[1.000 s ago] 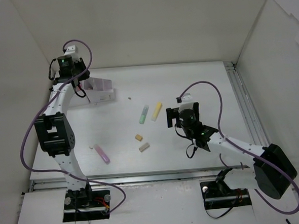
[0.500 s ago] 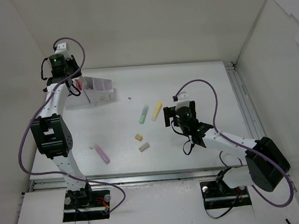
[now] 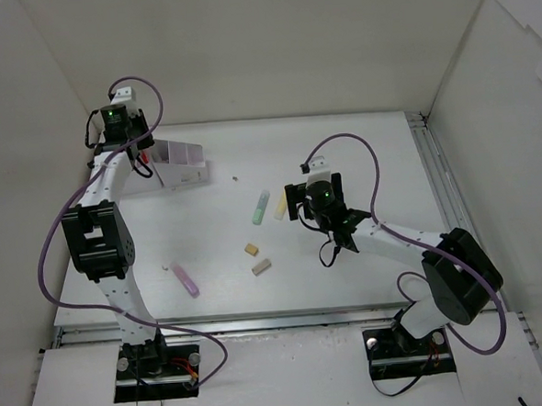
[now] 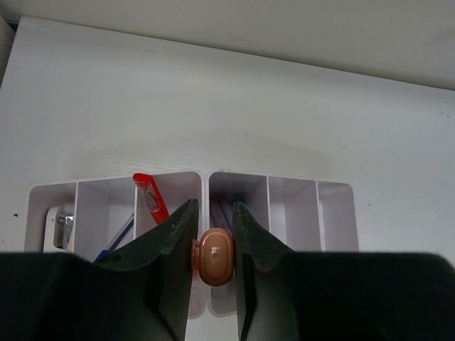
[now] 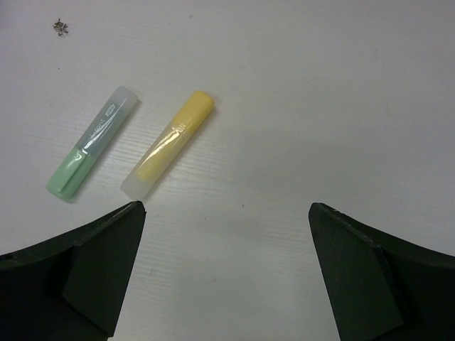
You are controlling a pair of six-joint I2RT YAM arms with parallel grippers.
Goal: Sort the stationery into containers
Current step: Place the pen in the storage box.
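The white worktop (image 3: 360,161) has small things spread over it. At 10 o'clock sits a pale box (image 3: 184,162) with thin walls inside. The left arm reaches far out to it, and the left claw (image 3: 137,154) hangs over the box's left end. Near the middle lie a green marker (image 3: 260,206) and a yellow marker (image 3: 279,206), side by side, both pointing to 1 o'clock. The right claw (image 3: 295,201) is at the yellow marker's 3 o'clock side and hides part of it. A tan eraser (image 3: 252,249) and a second eraser (image 3: 262,267) lie toward 6 o'clock. A pink marker (image 3: 186,281) lies at 8 o'clock.
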